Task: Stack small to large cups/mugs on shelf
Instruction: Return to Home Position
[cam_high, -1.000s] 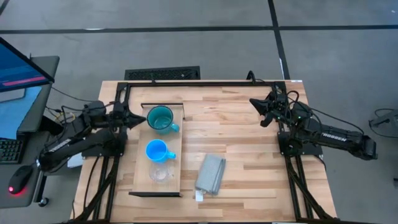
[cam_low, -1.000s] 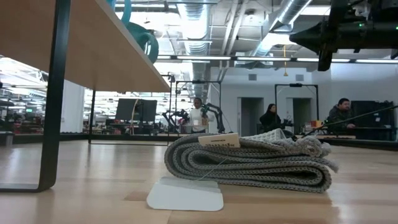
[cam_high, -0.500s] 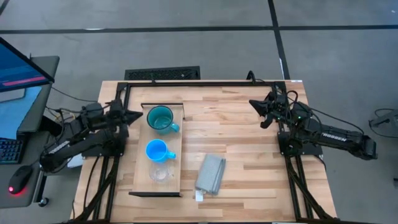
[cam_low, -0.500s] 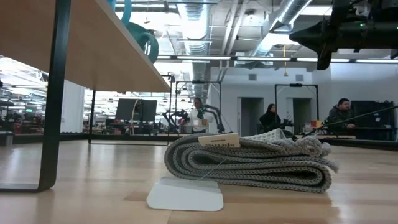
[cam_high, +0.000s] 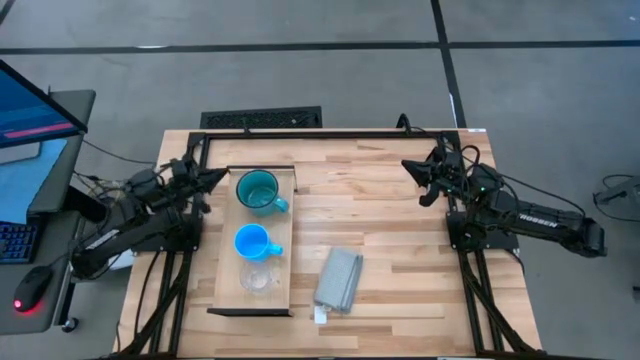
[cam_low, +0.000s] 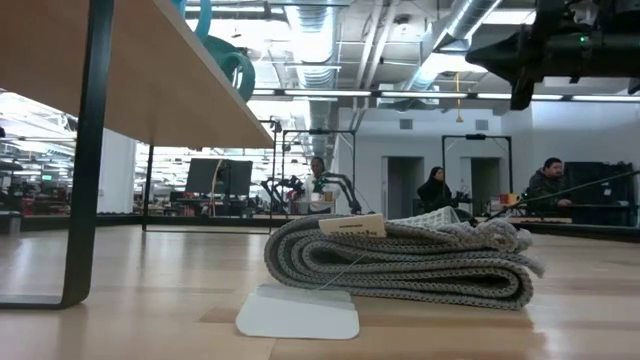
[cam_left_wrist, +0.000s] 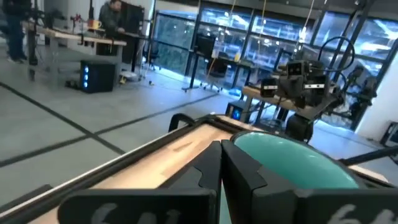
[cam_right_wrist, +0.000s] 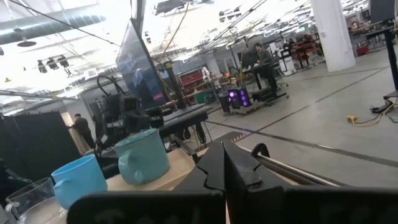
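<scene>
While standing in row on shelf: clear cup, blue mug, teal mug.

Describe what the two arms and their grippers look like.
The left arm and right arm are black, slim and jointed, with black cables looped along them. The right arm carries white lettering on its side. The left gripper and right gripper each end in two dark, tapering fingers.

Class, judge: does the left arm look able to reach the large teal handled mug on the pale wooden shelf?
Probably yes. The left hand sits shut just beside the large teal handled mug, with nothing between them on the pale wooden shelf.
</scene>
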